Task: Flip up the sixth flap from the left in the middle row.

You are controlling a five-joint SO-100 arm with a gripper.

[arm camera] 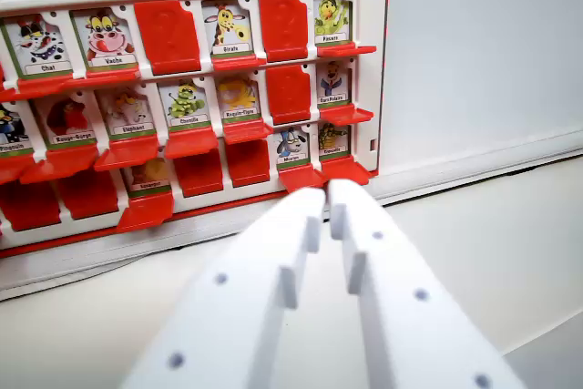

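**Red flaps ahead, white pincer nearly closed and carrying nothing**

The gripper [326,198] reaches in from 6 o'clock. Only a slim slit shows between its fingers, and nothing is held in it. Its tips sit just in front of the bottom row of the game board [372,61], close to the lowered ledge under the Mouton card [291,146].

The middle row lies at 11 o'clock from the tips. Counting from the wrist view's left, it shows Pingouin, Rouge-Gorge, Elephant, Chenille and Requin-Tigre [239,97]. Next comes a plain red flap [288,93] that already stands upright, then Ours Polaire [332,86]. The frame cuts the board off at 9 o'clock, so I cannot tell whether Pingouin really starts the row. The sixth flap is therefore either the upright red one or a neighbour lying open.

To do this step well, I would settle the count first. Then raise the tips clear of the bottom-row ledges and keep the fingers narrow so they act as one blade. Slide them under the chosen ledge from 6 o'clock and sweep up towards 12. The likely risk is catching a neighbouring ledge, since they sit almost edge to edge.
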